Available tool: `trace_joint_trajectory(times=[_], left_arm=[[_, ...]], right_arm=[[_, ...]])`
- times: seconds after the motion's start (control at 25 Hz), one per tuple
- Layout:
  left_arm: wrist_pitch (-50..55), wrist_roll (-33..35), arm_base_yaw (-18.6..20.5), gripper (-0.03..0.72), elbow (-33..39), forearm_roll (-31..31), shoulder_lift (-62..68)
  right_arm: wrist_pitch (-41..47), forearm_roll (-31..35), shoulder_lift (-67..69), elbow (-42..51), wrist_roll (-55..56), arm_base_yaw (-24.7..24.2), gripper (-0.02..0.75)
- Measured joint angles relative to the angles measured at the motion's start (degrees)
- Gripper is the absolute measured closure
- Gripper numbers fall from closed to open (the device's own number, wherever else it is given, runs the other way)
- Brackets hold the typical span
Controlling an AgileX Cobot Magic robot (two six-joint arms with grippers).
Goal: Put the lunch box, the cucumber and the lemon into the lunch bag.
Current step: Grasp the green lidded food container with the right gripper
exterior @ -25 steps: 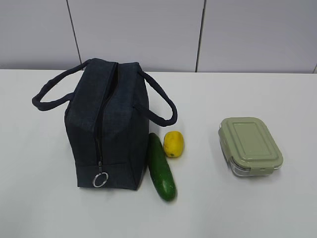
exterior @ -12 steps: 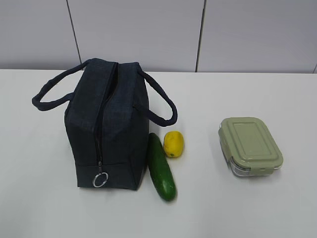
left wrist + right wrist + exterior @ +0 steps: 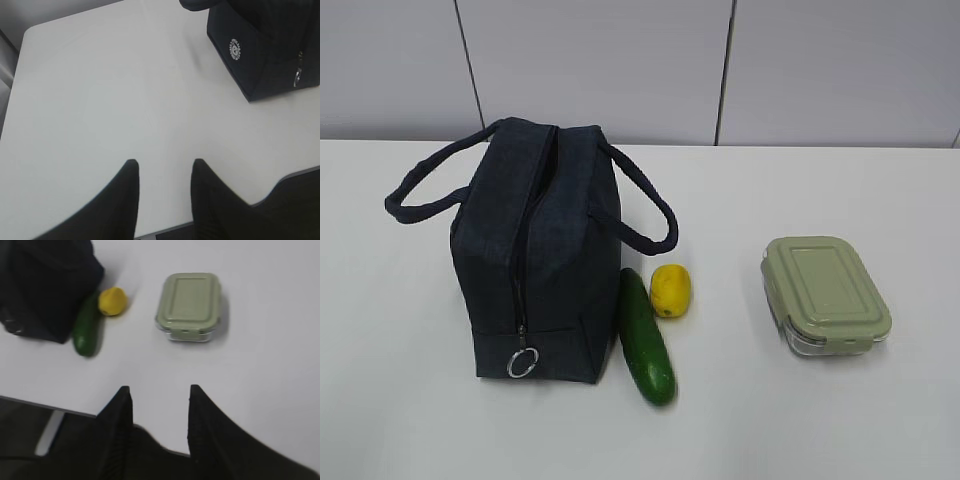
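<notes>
The dark navy lunch bag [image 3: 535,270] stands at the left of the white table, zipper closed, ring pull [image 3: 523,363] at its near end. The dark green cucumber [image 3: 646,337] lies along its right side, with the yellow lemon [image 3: 670,290] just right of it. The lunch box [image 3: 825,294], sage-green lid on, sits apart at the right. Neither arm shows in the exterior view. My left gripper [image 3: 165,162] is open over bare table, the lunch bag [image 3: 265,45] at its upper right. My right gripper [image 3: 159,388] is open, with the lunch box [image 3: 190,306], lemon [image 3: 112,301] and cucumber [image 3: 86,330] ahead of it.
The table's [image 3: 840,420] near edge shows under both wrist cameras. A grey panelled wall [image 3: 720,70] runs behind the table. The bag's two loop handles [image 3: 650,210] hang out to either side.
</notes>
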Motion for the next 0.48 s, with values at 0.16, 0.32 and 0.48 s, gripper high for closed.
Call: trace_joint_trajectory(times=[0.16,0.32,0.48], left_arm=[[0.0,0.0,0.0,0.450,0.0,0.0,0.0],[0.0,0.0,0.0,0.450,0.0,0.0,0.0],[0.0,0.0,0.0,0.450,0.0,0.0,0.0]], right_arm=[[-3.5,11.2,7.4,0.0,-0.7,0.0,0.454],[-6.4,23.2,17.5,0.0,-6.5,0.0,0.454],[-7.7,34.0,28.1,-0.4,-14.7,0.0,0.451]])
